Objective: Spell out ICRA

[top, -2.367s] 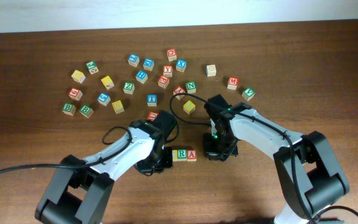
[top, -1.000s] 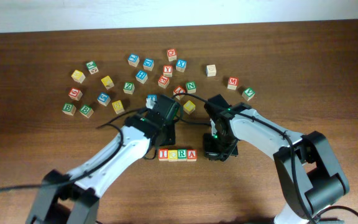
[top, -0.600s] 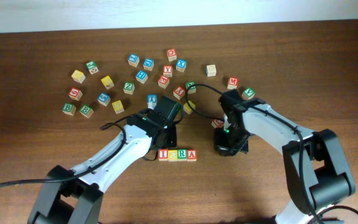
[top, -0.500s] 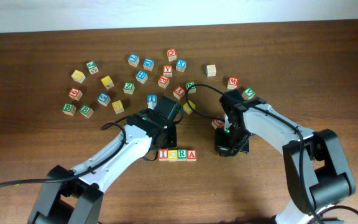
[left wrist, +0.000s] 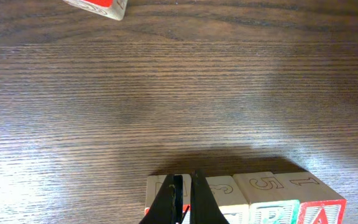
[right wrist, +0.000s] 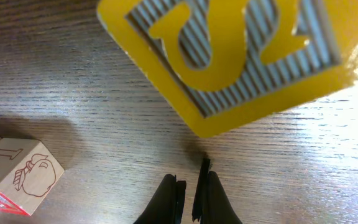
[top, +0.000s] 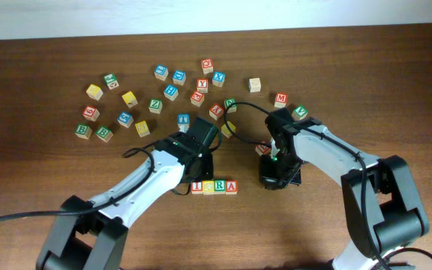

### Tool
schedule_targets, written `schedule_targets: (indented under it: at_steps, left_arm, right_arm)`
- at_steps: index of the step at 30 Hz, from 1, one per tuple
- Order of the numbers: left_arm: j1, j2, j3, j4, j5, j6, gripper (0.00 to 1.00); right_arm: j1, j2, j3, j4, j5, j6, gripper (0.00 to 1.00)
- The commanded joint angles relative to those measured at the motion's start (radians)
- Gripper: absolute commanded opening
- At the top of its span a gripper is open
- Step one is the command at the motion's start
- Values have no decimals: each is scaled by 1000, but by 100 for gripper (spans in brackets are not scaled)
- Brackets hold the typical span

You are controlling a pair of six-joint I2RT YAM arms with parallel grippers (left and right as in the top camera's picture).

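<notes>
**Cubes in line, word spelled**

Cubes making up the ICRA row (top: 214, 187) sit side by side at the near middle of the table (top: 366, 67). In order they are the red I cube (top: 197, 187), yellow C cube (top: 208, 187), green R cube (top: 220, 187) and red A cube (top: 232, 187). Each touches its neighbour, as far as the overhead view shows. The word reads left to right, so the task looks done or all but done.

By their look these are light, rigid wooden blocks with smooth painted faces. They should not crush or bend, but they will likely slide on the wood at a slight push, and a nudge to one would carry along the row. Neighbours shut in the side faces, so only the front and back of each inner cube are free to grip. Any correction is best taken across those two faces, from above and low on the block.

The left gripper (left wrist: 183, 186) hangs with its jaws closed and empty over the I end of the row; whether it touches a cube I cannot tell. The right gripper (right wrist: 190, 177) is likewise closed on nothing, off to the right of the A end, near it but apart. A yellow cube with U (right wrist: 229, 56) looms close to its camera. Loose cubes (top: 171, 92) lie scattered farther back, well apart from the row.
</notes>
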State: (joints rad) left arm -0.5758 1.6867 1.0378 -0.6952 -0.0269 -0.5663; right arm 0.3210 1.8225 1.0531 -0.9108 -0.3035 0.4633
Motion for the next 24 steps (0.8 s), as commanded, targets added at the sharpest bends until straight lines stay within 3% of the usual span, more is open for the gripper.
schedule_targets:
  at_steps: [1,18,24]
  left_arm:
    - [-4,37,-13,-16,31,-6,0]
    - [-2,64,10,-29,20,-5,0]
    - [112,16,130,-200,9,-5,0]
  right_arm:
    - [-1,10,11,-2,13,-11,4]
    - [-1,10,11,-2,8,-11,4]
    - [0,10,11,2,1,-10,4]
